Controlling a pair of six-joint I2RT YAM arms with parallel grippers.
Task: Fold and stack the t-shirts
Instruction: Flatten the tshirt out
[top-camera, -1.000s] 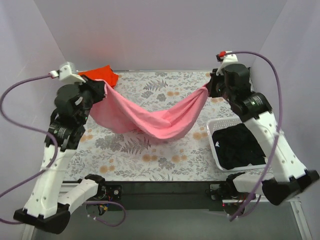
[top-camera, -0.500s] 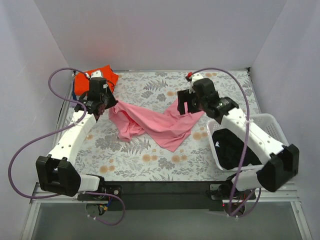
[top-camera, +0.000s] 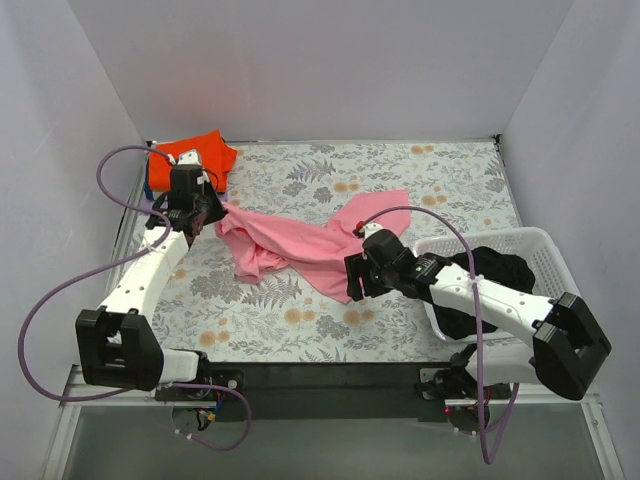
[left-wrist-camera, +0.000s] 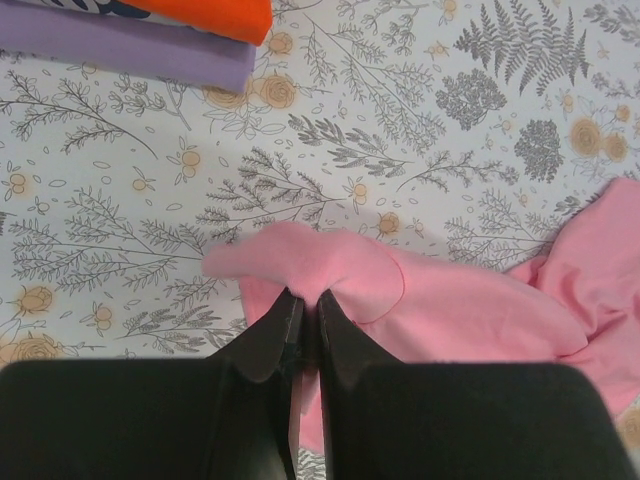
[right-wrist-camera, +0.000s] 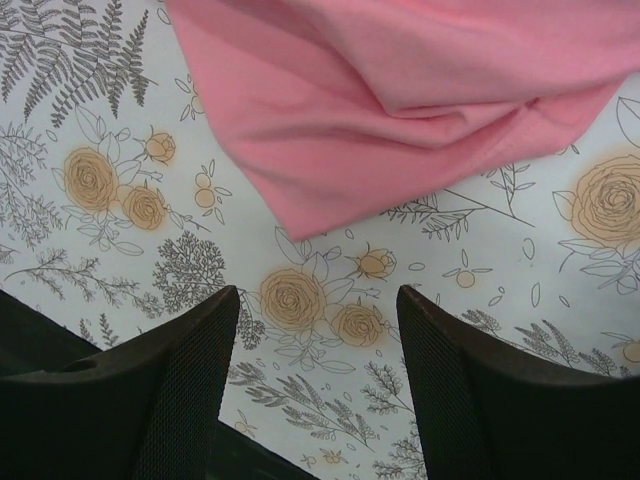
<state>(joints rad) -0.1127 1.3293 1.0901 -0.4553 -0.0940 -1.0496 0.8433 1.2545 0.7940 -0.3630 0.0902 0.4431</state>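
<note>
While the pink t-shirt (top-camera: 300, 245) lies crumpled mid-table on the floral-print surface (top-camera: 300, 180), between plain pale walls (top-camera: 320, 70), the left gripper (left-wrist-camera: 302, 322) clamps its edge; the right gripper (right-wrist-camera: 316, 305) hovers open just beside its near corner.

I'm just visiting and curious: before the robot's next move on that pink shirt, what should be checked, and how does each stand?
1. Left jaws gripping the pink shirt: ok, shut on its edge.
2. Right jaws gripping it: not ok, open above the table.
3. Shirt lying flat: not ok, bunched.
4. Orange shirt clear of it: ok, far left corner.
5. Shirt's collar found: cannot tell.
</note>
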